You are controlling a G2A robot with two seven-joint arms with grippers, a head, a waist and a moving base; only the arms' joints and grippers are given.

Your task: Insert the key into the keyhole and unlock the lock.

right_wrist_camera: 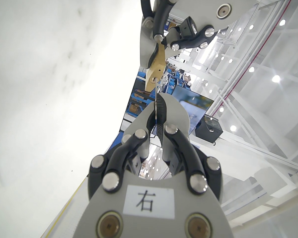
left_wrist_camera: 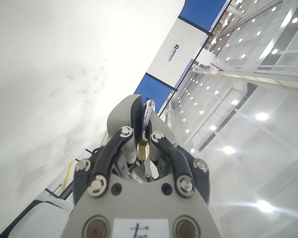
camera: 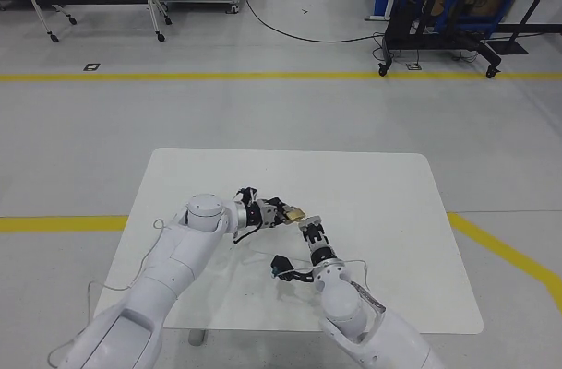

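The lock is a small brass padlock, clamped between the fingers of the left gripper. A good chunk of its body pokes out past the fingertips. Its keyhole end points straight at the right gripper, just beyond that gripper's fingertips. The key is thin and silvery, seen edge-on here, pinched between the right gripper's black pads with only the blade sticking out. The blade tip sits right at the keyhole, lined up with the lock's long side. How deep it's in is hard to tell.
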